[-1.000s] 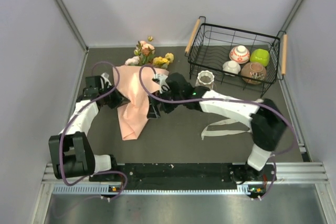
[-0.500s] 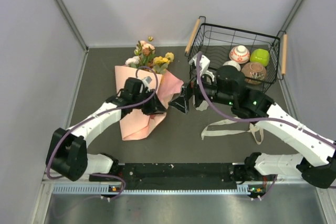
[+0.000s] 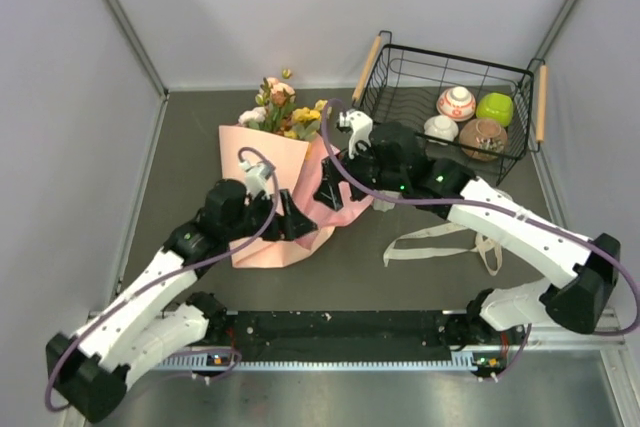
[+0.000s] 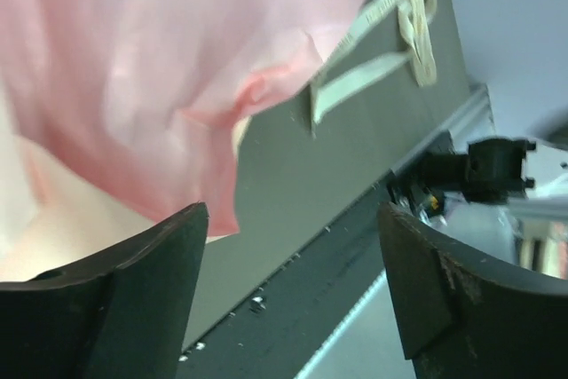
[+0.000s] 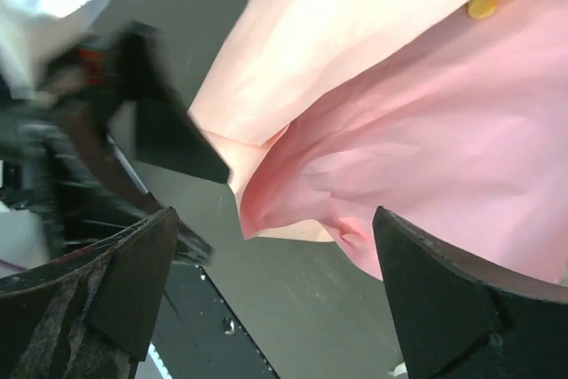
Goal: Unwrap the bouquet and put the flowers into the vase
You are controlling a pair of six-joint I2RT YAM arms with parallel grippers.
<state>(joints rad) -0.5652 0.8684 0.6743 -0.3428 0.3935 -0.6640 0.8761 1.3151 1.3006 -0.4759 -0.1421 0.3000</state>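
Note:
The bouquet [image 3: 268, 172] lies on the table left of centre, its salmon-pink paper [image 4: 133, 86] loosened and fanned out. The flowers [image 3: 285, 112] stick out at its far end. My left gripper [image 3: 292, 223] hovers open at the paper's near right edge, nothing between its fingers [image 4: 133, 299]. My right gripper [image 3: 328, 190] is open too, above the paper's right part, facing the left one. In each wrist view the paper hangs beyond the jaws, apart from them. The beige ribbon [image 3: 440, 242] lies loose on the table to the right. The vase is hidden behind my right arm.
A black wire basket [image 3: 520, 75] with wooden handles stands at the back right, holding small round bowls [image 3: 457, 103] and a green one [image 3: 495, 108]. Grey walls close in the table on the left, back and right. The metal rail [image 3: 330, 359] runs along the near edge.
My left gripper went from the bouquet's left side across to its near right edge and opened. My right arm moved up and a little right, its open gripper now above the paper.

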